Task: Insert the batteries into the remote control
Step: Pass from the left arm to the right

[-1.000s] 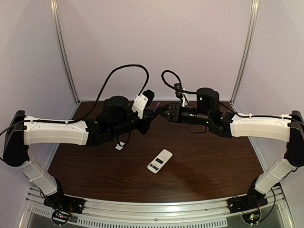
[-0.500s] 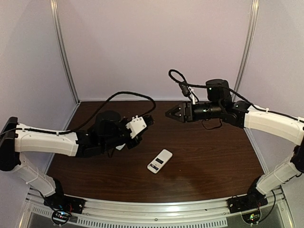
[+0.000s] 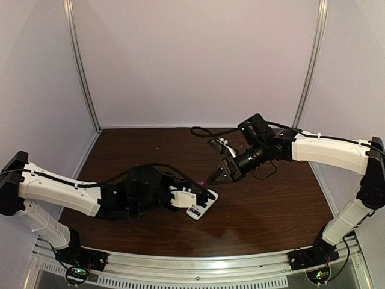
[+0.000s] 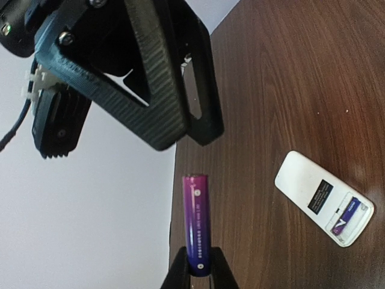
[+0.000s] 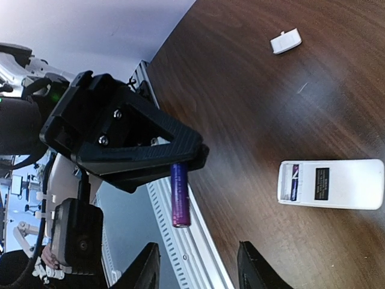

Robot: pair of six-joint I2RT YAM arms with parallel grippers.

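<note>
Bright, even light, with soft glare on the table (image 3: 271, 211).

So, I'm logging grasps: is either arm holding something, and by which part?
The left gripper pinches the slim purple-blue cylindrical battery by one end; the rest sticks out. The right gripper is open, holding nothing.

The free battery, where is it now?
In the left wrist view, the battery is pinched in the left gripper, with the remote at its lower right.

White remote (image 4: 307, 183) back-up on table, one battery (image 4: 351, 209) seated; second battery (image 4: 197, 224) aloft.
</note>
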